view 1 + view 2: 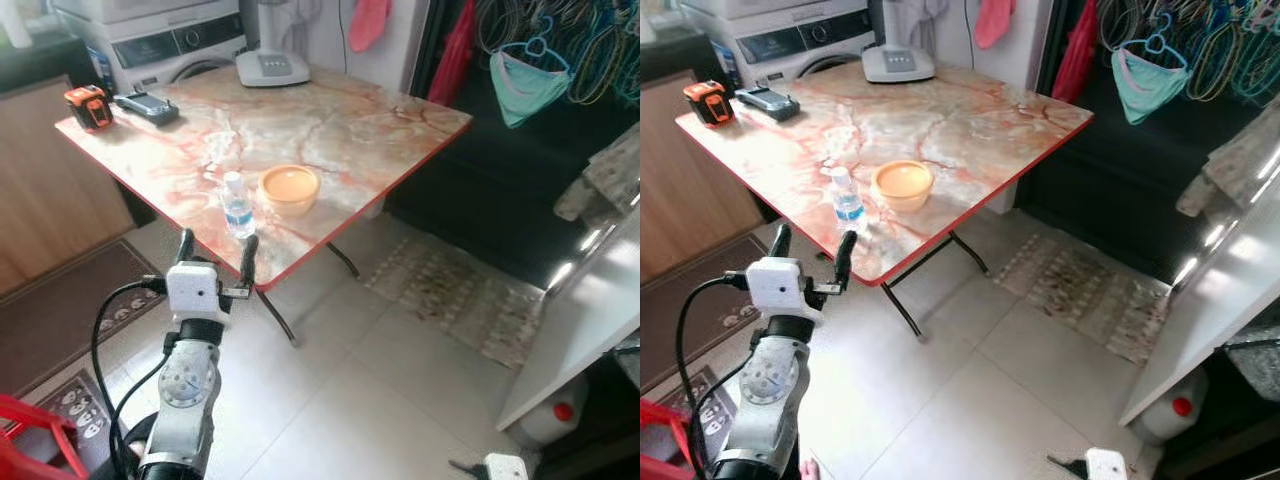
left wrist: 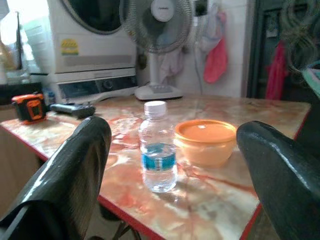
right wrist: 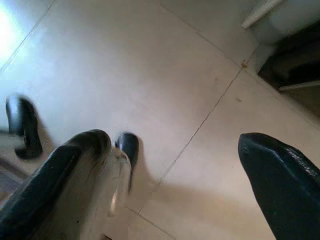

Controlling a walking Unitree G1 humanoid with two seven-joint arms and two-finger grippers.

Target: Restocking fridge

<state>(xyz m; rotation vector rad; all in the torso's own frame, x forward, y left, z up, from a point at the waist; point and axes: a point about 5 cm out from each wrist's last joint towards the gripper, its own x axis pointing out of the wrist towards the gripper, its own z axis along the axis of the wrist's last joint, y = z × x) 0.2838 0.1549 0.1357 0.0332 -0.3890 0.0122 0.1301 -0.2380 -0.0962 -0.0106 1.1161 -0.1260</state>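
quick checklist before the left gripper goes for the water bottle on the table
1. Left gripper open: ok, its fingers stand apart.
2. Lined up: ok, in the left wrist view the water bottle sits between the two fingers, a little toward one side.
3. Bottle upright and capped: ok, white cap on.
4. Room beside it: not ok, the orange bowl stands close on the bottle's right, though apart from it.
5. Bottle near the table edge: ok for reach, but a nudge might tip it off.
6. Right gripper out of the way: ok, it hangs open over the floor.
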